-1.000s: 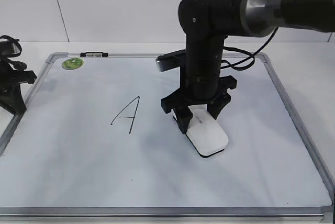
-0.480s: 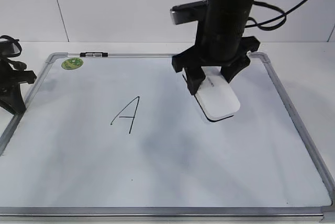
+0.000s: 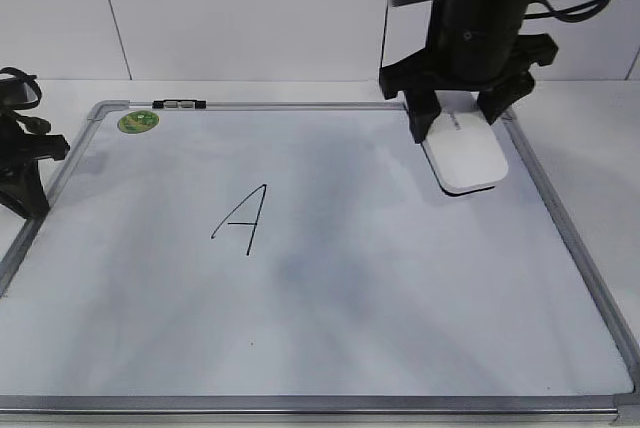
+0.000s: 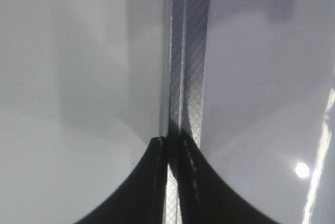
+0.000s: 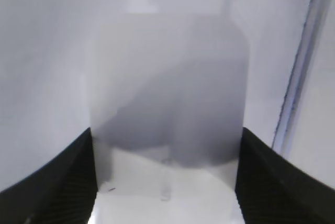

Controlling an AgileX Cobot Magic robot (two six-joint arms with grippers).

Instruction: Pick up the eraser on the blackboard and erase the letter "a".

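One eraser [image 3: 463, 157] hangs in the right jaws [image 3: 457, 120], which clamp its long sides near the upper end, over the blackboard [image 3: 300, 298] close to its right frame. No lowercase "a" shows anywhere; only a capital "A" [image 3: 241, 219] remains at centre-left, so the erasing seems done. My judgement: lower it level onto bare board, felt side down, then release. The left jaws [image 4: 172, 182] look pressed together, holding nothing, above the frame edge on the counter [image 3: 590, 98].

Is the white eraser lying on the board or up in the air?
Up in the air. The right pincer holds the eraser above the blackboard, its far end tilted up.
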